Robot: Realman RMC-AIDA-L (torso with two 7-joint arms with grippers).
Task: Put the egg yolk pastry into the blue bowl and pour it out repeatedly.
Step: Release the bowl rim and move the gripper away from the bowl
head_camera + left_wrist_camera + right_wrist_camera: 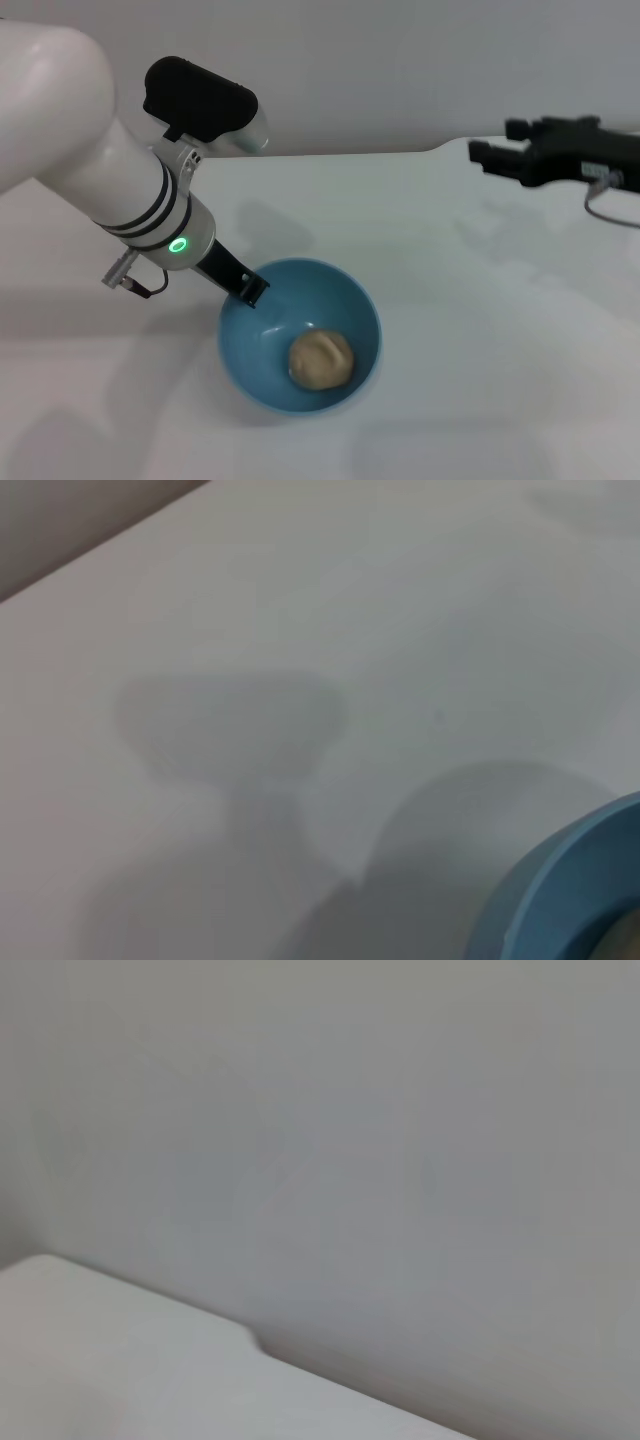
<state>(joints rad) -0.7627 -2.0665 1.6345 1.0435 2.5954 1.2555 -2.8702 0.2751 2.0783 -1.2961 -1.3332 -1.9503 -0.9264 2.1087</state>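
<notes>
Now left claw [250, 289] clenched on blue bowl [352, 300] rim, egg yolk pastry [321, 359] inside.

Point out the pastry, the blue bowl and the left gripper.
pastry [321, 360], head view, middle of its top.
blue bowl [262, 340], head view, bare inner wall.
left gripper [250, 290], head view, tip at the bowl's rim.

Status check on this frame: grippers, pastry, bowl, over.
Left gripper at blue bowl rim. Right gripper parked far right, above table. Egg yolk pastry inside bowl. Nothing in the way.
</notes>
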